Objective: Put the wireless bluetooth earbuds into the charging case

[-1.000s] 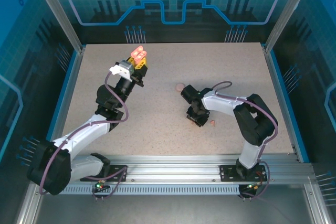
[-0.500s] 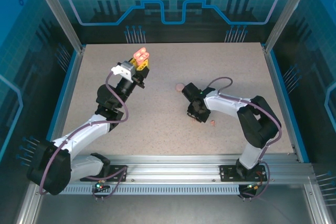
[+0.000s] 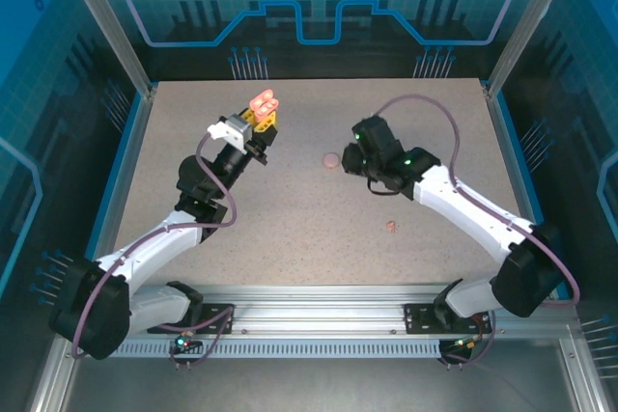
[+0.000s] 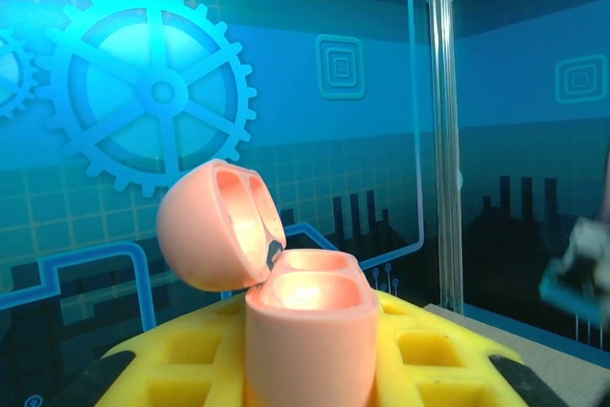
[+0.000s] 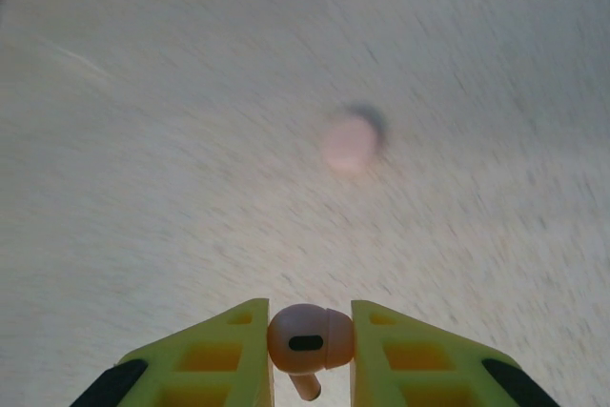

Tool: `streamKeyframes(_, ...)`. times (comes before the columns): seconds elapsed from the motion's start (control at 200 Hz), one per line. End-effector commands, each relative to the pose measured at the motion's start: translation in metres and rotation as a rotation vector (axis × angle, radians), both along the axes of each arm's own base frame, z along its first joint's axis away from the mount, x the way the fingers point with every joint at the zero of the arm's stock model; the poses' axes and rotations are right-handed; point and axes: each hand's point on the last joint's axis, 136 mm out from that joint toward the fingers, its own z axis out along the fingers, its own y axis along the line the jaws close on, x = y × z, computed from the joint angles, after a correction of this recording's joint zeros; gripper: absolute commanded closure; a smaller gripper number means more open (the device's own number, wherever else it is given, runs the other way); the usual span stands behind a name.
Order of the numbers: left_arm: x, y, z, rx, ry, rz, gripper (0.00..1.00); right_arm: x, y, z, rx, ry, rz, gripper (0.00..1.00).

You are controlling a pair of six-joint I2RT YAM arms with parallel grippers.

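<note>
table [image 3: 290, 229]: tan, speckled top | on it: pale pink round disc near mid | pink earbud [image 3: 391, 226] closer to front, lying apart

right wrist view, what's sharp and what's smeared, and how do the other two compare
Right wrist: the held earbud is sharp, the table and a pink blob on it are smeared by motion blur. Left wrist: the open case is crisp, glowing warm inside, against a blue backdrop. Top external: sharp, evenly lit.
</note>
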Motion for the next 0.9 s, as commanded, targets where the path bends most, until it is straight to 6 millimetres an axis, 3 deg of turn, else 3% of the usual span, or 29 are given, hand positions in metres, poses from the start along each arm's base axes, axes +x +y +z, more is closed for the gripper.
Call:
streamKeyframes(0.0, -0.012, -0.005, 0.012, 0.010, -0.066, -0.031, 1.00, 0.011, 0.019, 0.079, 0.053, -0.217, 0.125, 0.78)
streamKeyframes(0.21, -0.014, -0.010, 0.013, 0.014, -0.062, -0.054, 1.00, 0.006, 0.061, 0.175, 0.190, -0.468, 0.286, 0.79)
streamKeyframes(0.39, -0.013, -0.015, 0.015, 0.014, -0.061, -0.068, 1.00, -0.012, 0.095, 0.225, 0.293, -0.617, 0.428, 0.79)
streamKeyframes(0.64, -0.013, -0.022, 0.020, 0.020, -0.082, -0.090, 1.00, -0.032, 0.127, 0.243, 0.382, -0.723, 0.577, 0.79)
streamKeyframes(0.895, -0.018, -0.031, 0.031, 0.073, -0.138, -0.117, 1.00, -0.044, 0.135, 0.244, 0.447, -0.777, 0.610, 0.79)
